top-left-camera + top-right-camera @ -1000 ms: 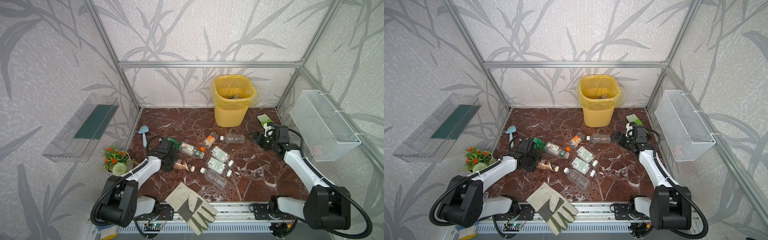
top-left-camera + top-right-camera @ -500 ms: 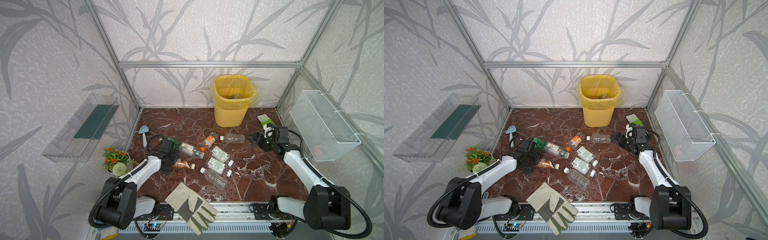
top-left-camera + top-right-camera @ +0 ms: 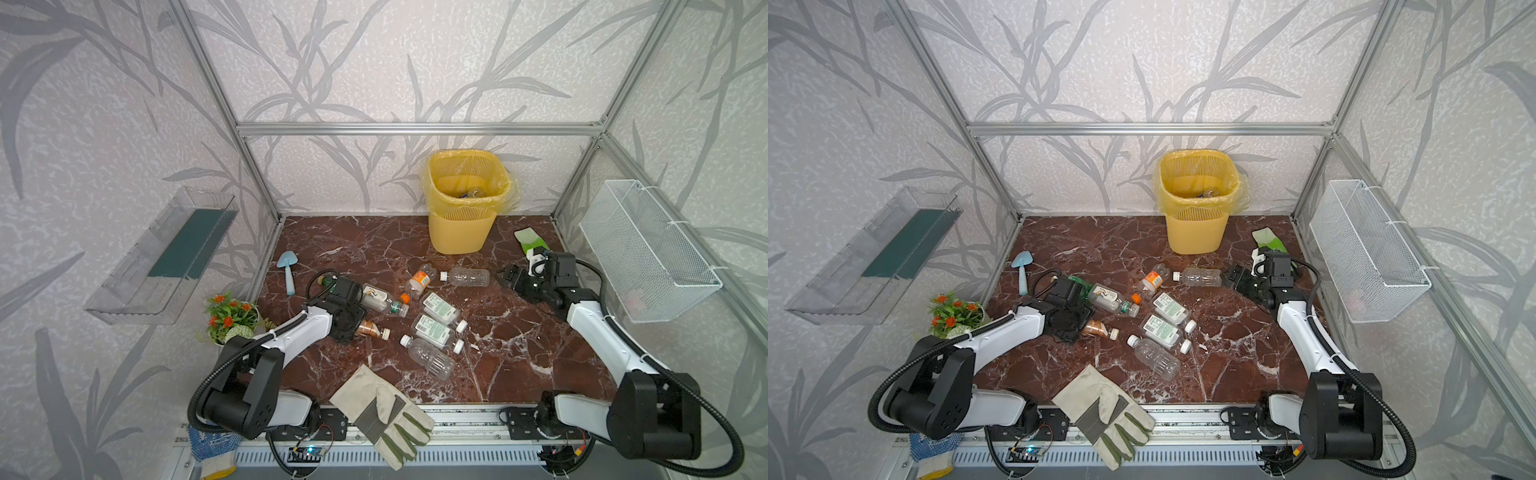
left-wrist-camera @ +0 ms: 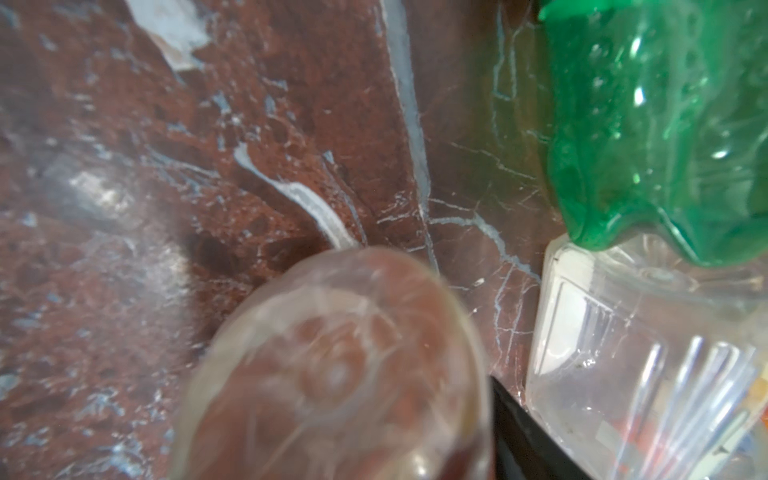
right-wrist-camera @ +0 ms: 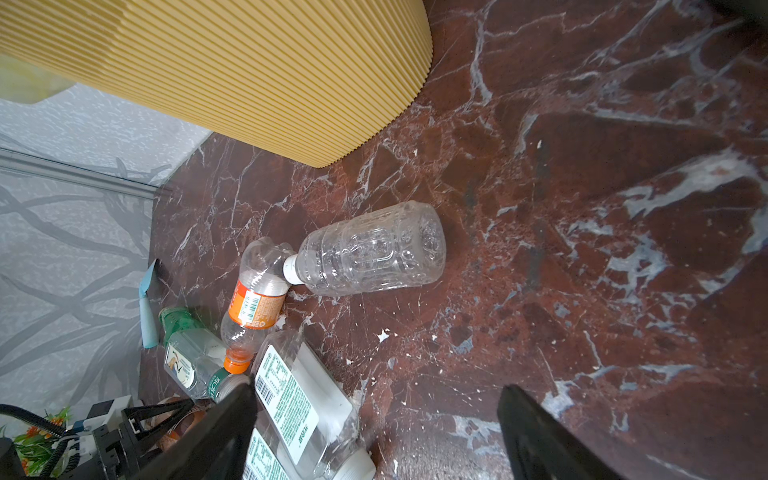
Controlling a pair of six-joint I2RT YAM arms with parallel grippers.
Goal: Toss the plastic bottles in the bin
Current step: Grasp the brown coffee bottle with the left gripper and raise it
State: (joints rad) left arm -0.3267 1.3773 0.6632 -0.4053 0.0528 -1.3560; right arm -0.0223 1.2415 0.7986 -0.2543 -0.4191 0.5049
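Where your plastic bottles (image 3: pixel 434 330) lie: scattered on their sides across the middle of the marble floor (image 3: pixel 374 245) in both top views; one more shows inside the bin (image 3: pixel 461 232).
Bin: upright at the upper centre, against the back wall, with the yellow liner folded over its rim.
Amber bottle (image 3: pixel 369 329): left of centre, its base at your left gripper (image 3: pixel 354 329). In the left wrist view it fills the lower middle, with one black finger (image 4: pixel 523 419) right beside it.
Left gripper state: you cannot tell whether it clamps the amber bottle, because the other finger is hidden.
Clear bottle (image 3: pixel 467 277): right of centre, its white cap against the orange-labelled bottle (image 3: pixel 420 279).
Right gripper (image 5: pixel 378 395): fingers spread wide, holding nothing, pointed at the clear bottle and apart from it.
Green bottle (image 4: pixel 665 124): upper right of the left wrist view, overlapping a clear one.
Around: glove (image 3: pixel 382 411) at the lower centre, blue trowel (image 3: pixel 286 270) and potted plant (image 3: pixel 228 316) at left, wire basket (image 3: pixel 648 249) at right.
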